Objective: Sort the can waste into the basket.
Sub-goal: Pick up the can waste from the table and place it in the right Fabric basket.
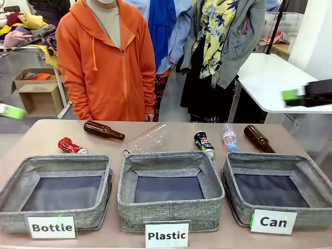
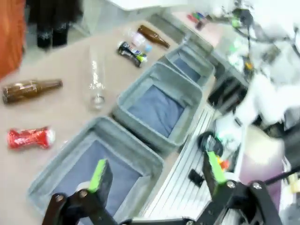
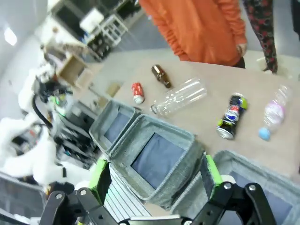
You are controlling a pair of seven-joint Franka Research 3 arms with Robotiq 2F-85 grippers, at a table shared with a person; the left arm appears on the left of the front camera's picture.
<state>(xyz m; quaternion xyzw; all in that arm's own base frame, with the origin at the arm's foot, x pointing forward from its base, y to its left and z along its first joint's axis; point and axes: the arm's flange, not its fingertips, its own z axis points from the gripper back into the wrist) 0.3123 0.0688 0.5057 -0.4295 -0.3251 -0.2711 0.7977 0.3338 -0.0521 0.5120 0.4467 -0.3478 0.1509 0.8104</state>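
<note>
Left gripper [image 2: 156,168]: green-padded fingers spread wide, nothing between.
Right gripper [image 3: 156,172]: fingers parted, empty.
Square grey woven basket labelled "Can" [image 1: 311,217]: just beyond right fingers.
Dark printed metal can [image 3: 231,117]: lying farther beyond them.
Crushed shiny red can [image 2: 29,138]: lying beyond left fingers, off to one side.

I read black print on white cards: "Bottle" card [image 1: 52,227] on the left square grey woven-fabric bin [image 1: 57,160], "Plastic" card [image 1: 166,236] on the middle bin [image 1: 168,155], "Can" card [image 1: 273,222] on the right basket [image 1: 270,157]. Dark can [image 1: 204,142] print: illegible.
</note>
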